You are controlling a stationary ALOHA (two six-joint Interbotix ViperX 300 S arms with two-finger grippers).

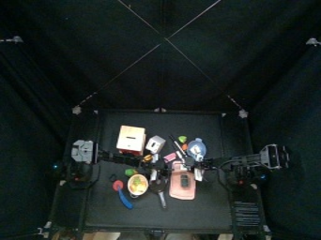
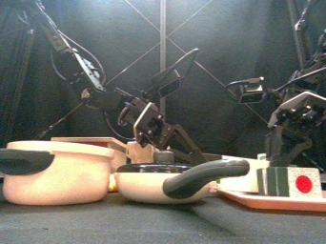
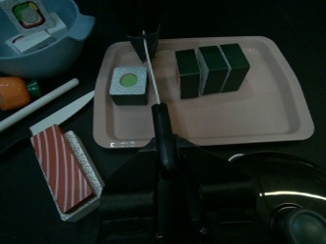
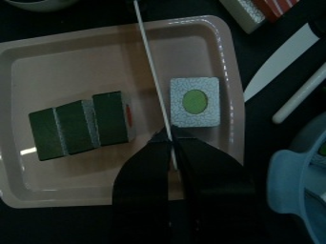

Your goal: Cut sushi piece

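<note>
Left wrist view shows the left gripper (image 3: 159, 179) clenched on the black handle of a knife (image 3: 148, 76). Its blade runs straight out over a pink tray (image 3: 254, 124). The blade lies between two things on the tray. On one side is the cut sushi piece (image 3: 126, 85), lying alone with its green centre facing up. On the other side is the rest of the sushi roll (image 3: 211, 69), three dark slices touching each other. The blade is just beside the single piece and a little apart from the roll. Near the tray, on the table, are a blue bowl (image 3: 38, 38) and a toy salmon sushi with a red striped top (image 3: 64, 167).

Right wrist view looks at the same tray from the opposite side. The right gripper (image 4: 173, 143) hangs over the near part of the tray with its two jaws pressed together. The far end of the blade meets their tips, but I cannot tell if they pinch it.

In the top view, the tray is at the front of the table, between the two arms.
</note>
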